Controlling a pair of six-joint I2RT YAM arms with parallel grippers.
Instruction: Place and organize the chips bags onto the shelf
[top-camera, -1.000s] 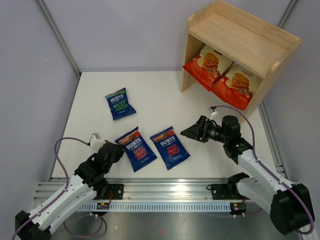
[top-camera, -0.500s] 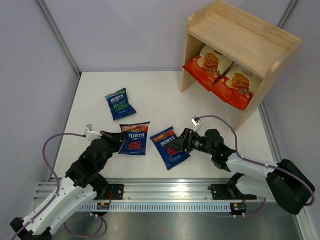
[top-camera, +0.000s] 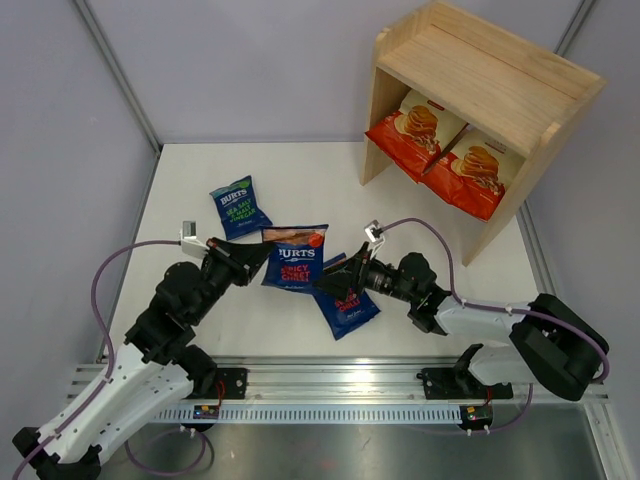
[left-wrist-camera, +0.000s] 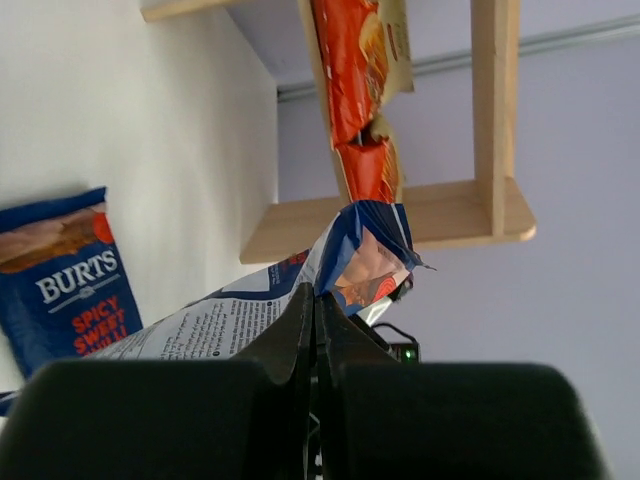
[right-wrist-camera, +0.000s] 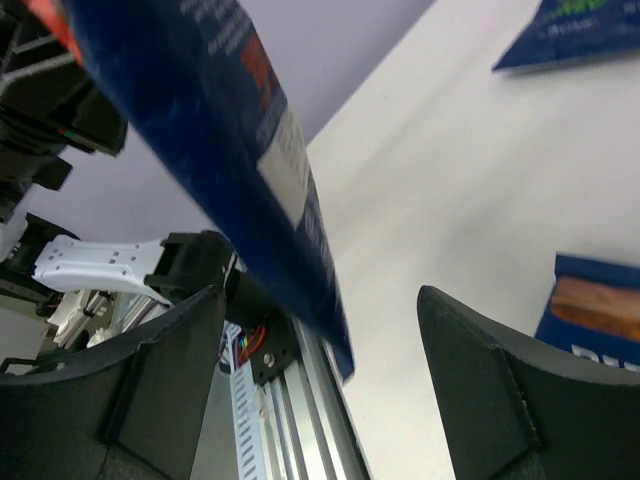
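My left gripper (top-camera: 252, 263) is shut on the edge of a red-lettered dark blue Burts bag (top-camera: 294, 258) and holds it above the table; in the left wrist view the jaws (left-wrist-camera: 318, 300) pinch the bag (left-wrist-camera: 230, 315). My right gripper (top-camera: 336, 286) is open at that bag's right edge; in the right wrist view the bag (right-wrist-camera: 250, 150) hangs between the spread fingers (right-wrist-camera: 165, 385). A second red-lettered Burts bag (top-camera: 347, 308) lies under the right gripper. The green-lettered Burts bag (top-camera: 238, 207) lies flat at the back left. Two Cassava Chips bags (top-camera: 415, 128) (top-camera: 470, 170) lean on the wooden shelf's (top-camera: 480, 85) lower tier.
The shelf stands at the back right corner of the white table (top-camera: 300, 180), its top tier bare. Grey walls close in both sides. A metal rail (top-camera: 330, 395) with the arm bases runs along the near edge.
My left gripper has lifted the red-lettered bag off the table and carried it right and away. My right gripper has swung left to meet it, its jaws open.
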